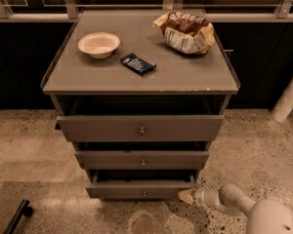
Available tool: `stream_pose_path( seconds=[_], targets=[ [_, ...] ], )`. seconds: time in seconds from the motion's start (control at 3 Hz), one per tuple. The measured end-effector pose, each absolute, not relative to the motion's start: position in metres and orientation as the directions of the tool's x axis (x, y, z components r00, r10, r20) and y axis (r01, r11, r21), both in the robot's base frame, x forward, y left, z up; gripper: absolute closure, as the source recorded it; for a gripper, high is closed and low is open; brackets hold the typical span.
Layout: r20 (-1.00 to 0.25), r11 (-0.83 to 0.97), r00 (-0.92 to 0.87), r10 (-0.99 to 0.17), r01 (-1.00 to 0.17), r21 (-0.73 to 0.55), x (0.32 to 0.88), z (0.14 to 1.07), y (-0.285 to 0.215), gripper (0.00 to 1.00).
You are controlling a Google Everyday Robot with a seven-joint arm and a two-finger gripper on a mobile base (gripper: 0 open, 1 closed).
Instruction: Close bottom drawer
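The bottom drawer (136, 191) is the lowest grey front of the cabinet, with a small round knob (144, 194) at its centre. It stands pulled out a little, with a dark gap above it. My gripper (186, 196) is low at the drawer's right front corner, its pale tip against or very near the drawer front. The white arm (234, 203) runs back from it to the lower right corner.
The middle drawer (142, 159) and top drawer (140, 127) also stand partly out. On the cabinet top (185, 72) lie a white bowl (98, 44), a dark packet (137, 64) and a chip bag (185, 31). A black object (17, 216) lies on the floor at lower left.
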State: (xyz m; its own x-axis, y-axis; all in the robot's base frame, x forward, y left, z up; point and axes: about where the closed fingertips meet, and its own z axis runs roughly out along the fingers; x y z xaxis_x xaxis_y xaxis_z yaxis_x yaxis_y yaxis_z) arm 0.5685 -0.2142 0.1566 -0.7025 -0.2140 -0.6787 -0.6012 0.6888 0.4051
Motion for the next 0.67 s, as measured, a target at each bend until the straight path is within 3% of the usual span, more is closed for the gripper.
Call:
stream_pose_path(
  seconds=[0.67],
  targets=[
    [-0.689,0.74,-0.693,-0.213,-0.575,0.349,0.612,0.147,-0.218,1.0]
  ],
)
